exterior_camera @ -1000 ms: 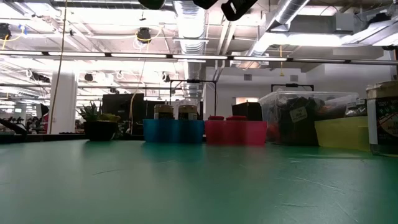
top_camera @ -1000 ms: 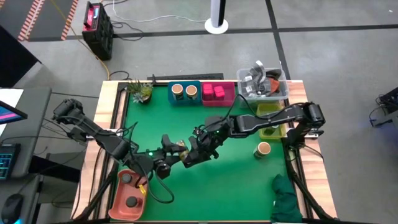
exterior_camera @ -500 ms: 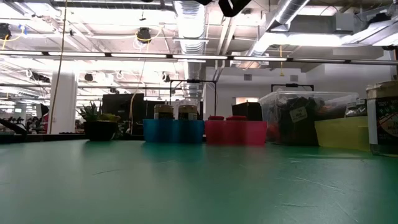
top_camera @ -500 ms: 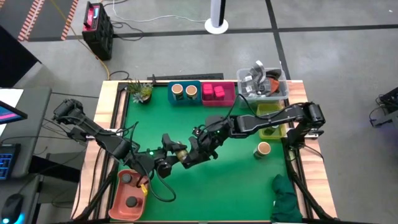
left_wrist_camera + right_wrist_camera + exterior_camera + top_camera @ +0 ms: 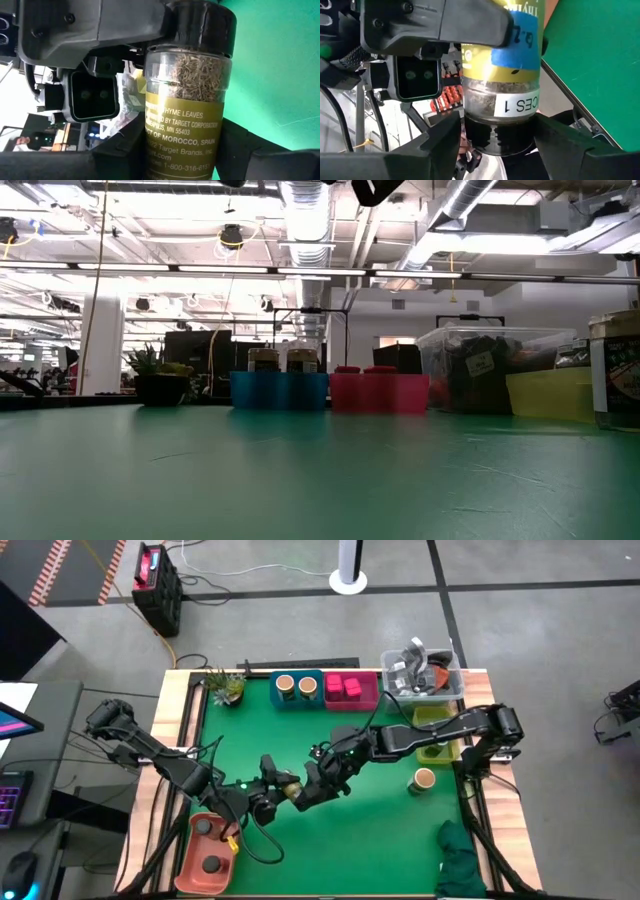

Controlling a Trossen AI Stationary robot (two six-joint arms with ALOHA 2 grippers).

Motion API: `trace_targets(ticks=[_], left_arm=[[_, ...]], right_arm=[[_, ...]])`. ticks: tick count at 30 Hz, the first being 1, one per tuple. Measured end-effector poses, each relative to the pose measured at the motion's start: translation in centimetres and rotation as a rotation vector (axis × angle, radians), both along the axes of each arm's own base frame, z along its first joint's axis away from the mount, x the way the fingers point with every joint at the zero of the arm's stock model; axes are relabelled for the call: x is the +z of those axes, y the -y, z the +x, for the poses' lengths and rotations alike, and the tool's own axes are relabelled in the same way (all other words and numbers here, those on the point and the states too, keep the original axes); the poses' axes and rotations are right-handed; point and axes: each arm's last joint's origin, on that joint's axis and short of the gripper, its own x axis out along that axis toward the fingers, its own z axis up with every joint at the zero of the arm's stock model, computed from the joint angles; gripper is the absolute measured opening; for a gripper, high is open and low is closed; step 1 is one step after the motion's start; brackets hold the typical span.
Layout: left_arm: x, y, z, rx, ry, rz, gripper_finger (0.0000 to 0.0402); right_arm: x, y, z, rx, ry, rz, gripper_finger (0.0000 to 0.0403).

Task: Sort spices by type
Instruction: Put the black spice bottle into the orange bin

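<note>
A glass jar (image 5: 290,781) of dried thyme, with an olive-yellow label and a dark lid, hangs in the air above the middle of the green table between both grippers. My left gripper (image 5: 277,789) is at its bottom end and my right gripper (image 5: 304,790) at its lid end; the left is shut on it, the right is opening off it. The left wrist view shows the jar (image 5: 186,110) with the right gripper on the far end. The right wrist view shows the jar (image 5: 501,75) with the left gripper beyond it. In the low view only a dark gripper part (image 5: 375,190) shows, at the top edge. My left gripper pinches the jar's labelled bottom end (image 5: 182,155) between its two fingers (image 5: 125,150), coming from the table's left. The jar is lifted clear and points away along the fingers. My right gripper is loosening its two fingers around the dark lid end (image 5: 500,136), coming from the table's right. The jar lies about level.
Along the far edge stand a plant (image 5: 225,688), a blue bin (image 5: 297,700) with two tan-topped jars, a pink bin (image 5: 350,703) with magenta packs and a clear tub (image 5: 423,675). A yellow-green bin (image 5: 437,718), a lone tan-topped jar (image 5: 423,780), a green cloth (image 5: 460,858) and a salmon tray (image 5: 192,860) lie around.
Both grippers have stayed in place with the jar. The left gripper has closed on the jar and the right has opened wider.
</note>
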Motion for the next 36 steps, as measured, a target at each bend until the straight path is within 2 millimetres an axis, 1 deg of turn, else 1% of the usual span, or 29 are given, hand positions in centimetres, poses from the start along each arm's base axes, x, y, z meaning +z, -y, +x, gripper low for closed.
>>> trace_targets(ticks=[5,8,10,14,16,18,20,22,24,27,31,32,33,36], left_arm=[[0.0,0.0,0.0,0.003,0.001,-0.006,0.0169],[0.0,0.1,-0.1,0.011,0.009,-0.043,0.0168],[-0.2,0.2,-0.2,0.022,0.014,-0.077,0.0168],[-0.1,0.7,-0.7,0.017,0.028,-0.181,0.0168],[-0.1,0.9,-1.1,0.002,0.018,-0.240,0.0168],[0.0,1.0,-1.5,-0.001,0.017,-0.299,0.0168],[0.3,1.2,-1.9,0.000,0.027,-0.357,0.0168],[0.8,1.2,-2.3,-0.012,0.045,-0.426,0.0168],[1.3,1.3,-2.9,-0.018,0.062,-0.493,0.0168],[2.2,1.2,-3.8,-0.019,0.101,-0.600,0.0168],[3.7,1.1,-5.5,-0.047,0.150,-0.760,0.0168],[4.1,1.1,-5.8,-0.062,0.156,-0.801,0.0168],[4.4,1.1,-6.1,-0.071,0.164,-0.838,0.0168],[4.7,1.3,-6.8,-0.085,0.170,-0.893,0.0168]], right_arm=[[0.0,0.0,0.0,0.007,0.003,-0.005,0.0276],[-0.2,0.7,-0.1,0.034,-0.011,-0.027,0.0278],[0.0,1.4,-0.7,0.042,-0.018,-0.061,0.0278],[1.5,3.0,-2.6,0.034,0.001,-0.174,0.0278],[2.5,3.5,-3.9,0.009,0.028,-0.277,0.0278],[3.6,3.5,-5.2,-0.027,0.063,-0.401,0.0278],[4.6,2.7,-6.4,-0.068,0.116,-0.547,0.0278],[5.3,1.3,-7.1,-0.104,0.175,-0.701,0.0278],[5.6,-0.2,-7.5,-0.145,0.211,-0.840,0.0278],[6.0,-2.5,-7.9,-0.214,0.277,-0.998,0.0279],[5.6,-5.5,-7.5,-0.278,0.339,-1.133,0.0279],[5.0,-6.2,-7.1,-0.277,0.341,-1.157,0.0279],[4.8,-6.5,-6.5,-0.304,0.366,-1.164,0.0279],[4.0,-8.1,-5.5,-0.315,0.427,-1.205,0.0279]])
